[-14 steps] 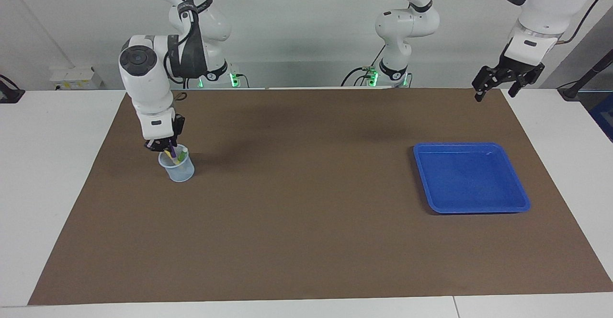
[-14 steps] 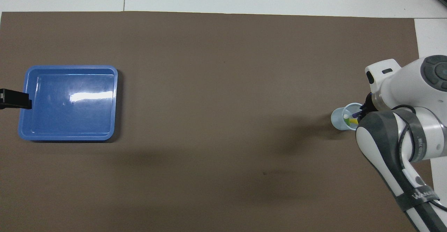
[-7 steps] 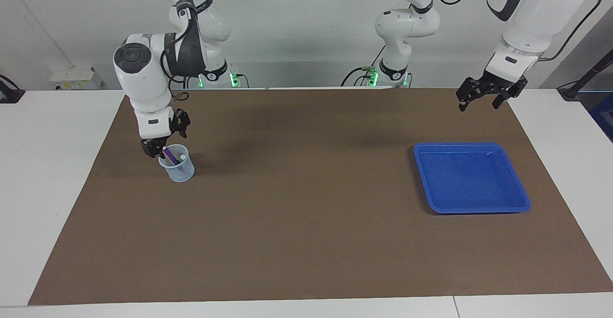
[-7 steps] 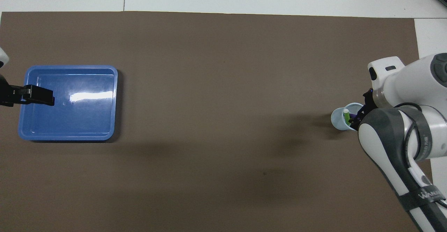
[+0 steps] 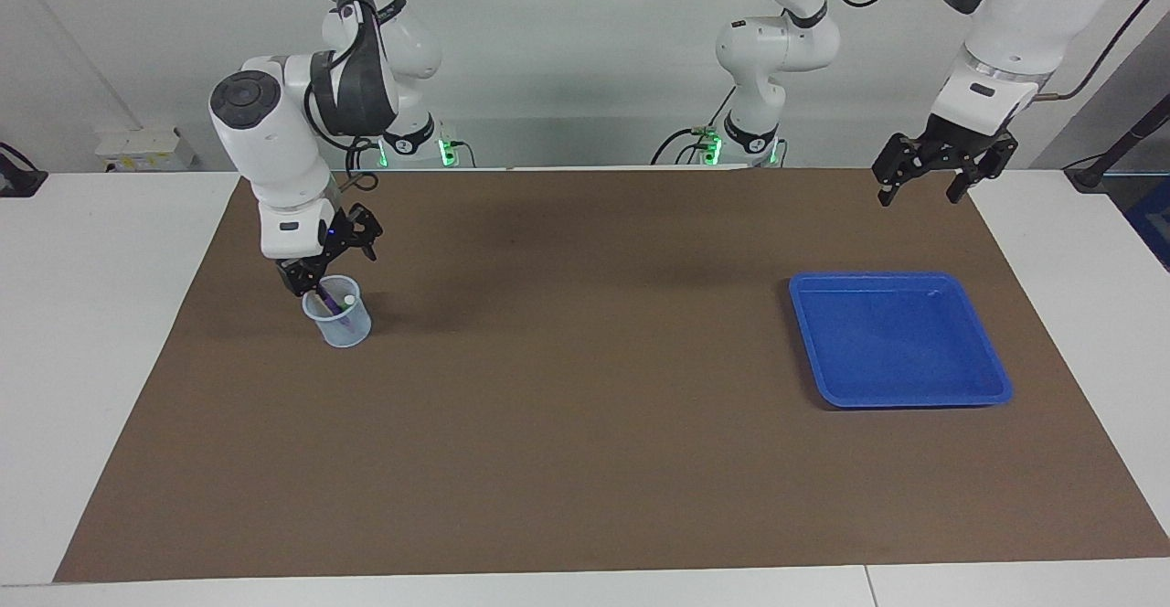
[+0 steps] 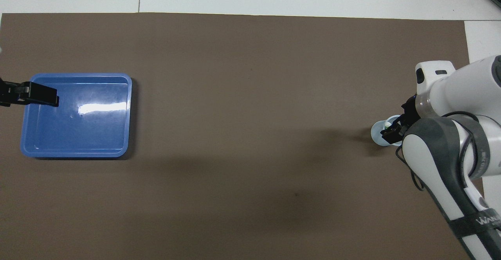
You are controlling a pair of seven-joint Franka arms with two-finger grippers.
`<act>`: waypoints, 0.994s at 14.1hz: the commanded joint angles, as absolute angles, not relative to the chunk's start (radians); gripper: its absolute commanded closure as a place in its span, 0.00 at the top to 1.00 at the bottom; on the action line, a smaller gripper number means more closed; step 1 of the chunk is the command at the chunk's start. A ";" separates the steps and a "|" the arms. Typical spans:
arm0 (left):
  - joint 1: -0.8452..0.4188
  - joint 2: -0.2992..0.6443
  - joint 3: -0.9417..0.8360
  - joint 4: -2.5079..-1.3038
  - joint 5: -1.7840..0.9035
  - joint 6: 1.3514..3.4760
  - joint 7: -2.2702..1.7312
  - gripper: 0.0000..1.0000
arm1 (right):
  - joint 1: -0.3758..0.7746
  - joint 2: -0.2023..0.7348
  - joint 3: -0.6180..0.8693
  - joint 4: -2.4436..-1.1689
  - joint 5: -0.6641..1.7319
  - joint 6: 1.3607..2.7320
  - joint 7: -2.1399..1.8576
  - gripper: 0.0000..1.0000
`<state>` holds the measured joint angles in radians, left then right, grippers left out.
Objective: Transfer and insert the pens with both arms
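A clear plastic cup [image 5: 339, 325] stands on the brown mat toward the right arm's end of the table. Inside it lean a purple pen [image 5: 326, 302] and a pen with a pale whitish end [image 5: 348, 300]. My right gripper [image 5: 333, 258] hangs open just above the cup's rim and holds nothing. In the overhead view the right gripper [image 6: 394, 129] covers part of the cup [image 6: 377, 133], and one pale pen end [image 6: 387, 125] shows. My left gripper [image 5: 919, 188] hangs open and empty in the air over the mat, at the left arm's end.
A blue tray [image 5: 900, 344] with nothing in it lies on the mat at the left arm's end; from above, one left finger [image 6: 39, 95] overlaps the tray's rim [image 6: 24, 134]. My two white arms [image 5: 772, 49] with green-lit bases stand at the robots' edge.
My right gripper opened, let go of the purple pen into the cup, and rose a little. The left gripper swung slightly toward the table's middle and stays open.
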<state>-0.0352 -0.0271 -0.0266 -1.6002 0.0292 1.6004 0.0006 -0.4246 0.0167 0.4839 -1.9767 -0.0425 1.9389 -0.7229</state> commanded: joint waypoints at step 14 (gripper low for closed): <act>-0.051 -0.014 -0.015 -1.580 0.009 1.500 0.005 1.00 | -0.400 -0.114 0.492 -1.902 0.014 1.807 -0.451 1.00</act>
<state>-0.0363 -0.0230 -0.0272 -1.6001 0.0177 1.5164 0.0007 -0.3915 -0.1032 0.4886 -1.9346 -0.0358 1.8544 -0.5149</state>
